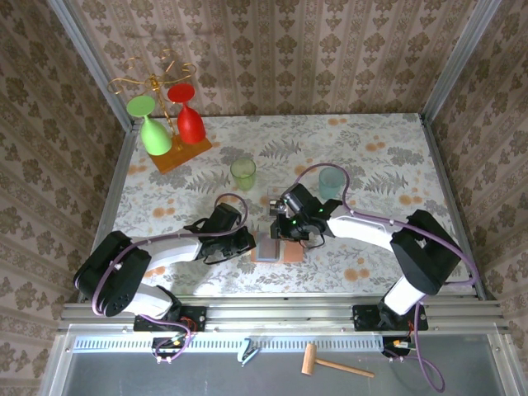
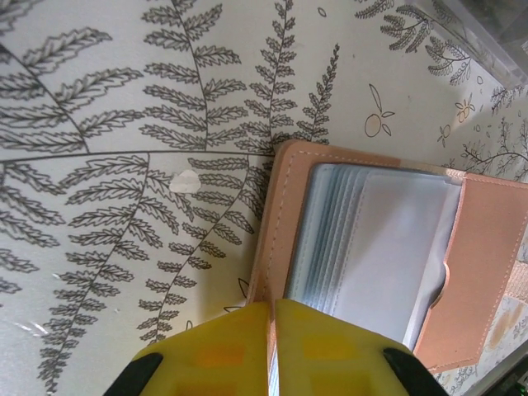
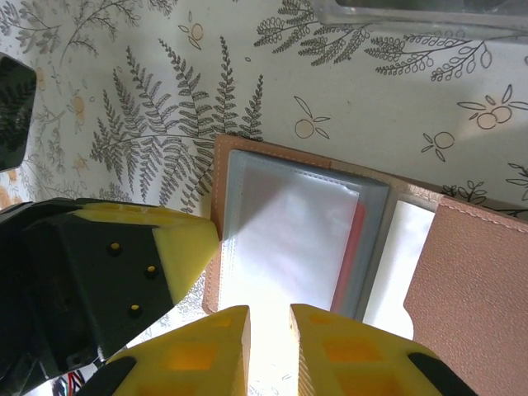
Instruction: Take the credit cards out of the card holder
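While the card holder (image 1: 276,250) lies open at 6 o'clock on the table (image 1: 371,165), the left gripper (image 2: 274,304) clamps its 9 o'clock edge, likely as an anchor. From 1 o'clock, the right gripper (image 3: 270,309) hovers, jaws narrow, over the sleeve (image 3: 289,239) (grip unclear). The red credit card (image 3: 354,247) sits pocketed.

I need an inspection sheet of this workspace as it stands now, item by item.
Surface: floral tablecloth, flat.
Job's things: card holder lies open between the hands; red card edge inside a sleeve.
Clutter: green cup, clear cup, glass rack behind; mallet on the front tray.
Hands: left hand shut on the card holder's edge; right hand slightly apart around a sleeve, grip unclear.
Cables: purple cables arch behind both hands.
Surroundings: wallpapered walls, metal frame.
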`<act>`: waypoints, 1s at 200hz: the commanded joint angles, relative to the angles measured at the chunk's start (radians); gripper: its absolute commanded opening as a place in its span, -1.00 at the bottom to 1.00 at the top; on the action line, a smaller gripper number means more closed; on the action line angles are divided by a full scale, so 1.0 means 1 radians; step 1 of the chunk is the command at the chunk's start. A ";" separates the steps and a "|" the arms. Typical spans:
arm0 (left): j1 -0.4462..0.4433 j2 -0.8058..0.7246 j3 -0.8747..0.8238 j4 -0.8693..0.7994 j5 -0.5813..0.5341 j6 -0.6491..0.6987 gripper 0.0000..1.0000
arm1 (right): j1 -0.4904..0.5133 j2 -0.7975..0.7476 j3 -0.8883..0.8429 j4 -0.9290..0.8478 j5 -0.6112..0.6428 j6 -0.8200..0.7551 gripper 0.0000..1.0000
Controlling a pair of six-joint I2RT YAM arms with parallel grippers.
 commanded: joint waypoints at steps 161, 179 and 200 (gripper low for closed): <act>-0.004 -0.015 -0.040 -0.002 -0.019 -0.022 -0.78 | 0.033 0.115 -0.009 0.048 -0.047 0.108 -0.31; -0.003 -0.011 -0.041 -0.003 -0.019 -0.019 -0.78 | 0.034 0.103 -0.015 0.035 -0.032 0.107 -0.31; -0.003 -0.005 -0.045 0.001 -0.023 -0.018 -0.78 | 0.034 0.093 -0.020 0.026 -0.017 0.107 -0.30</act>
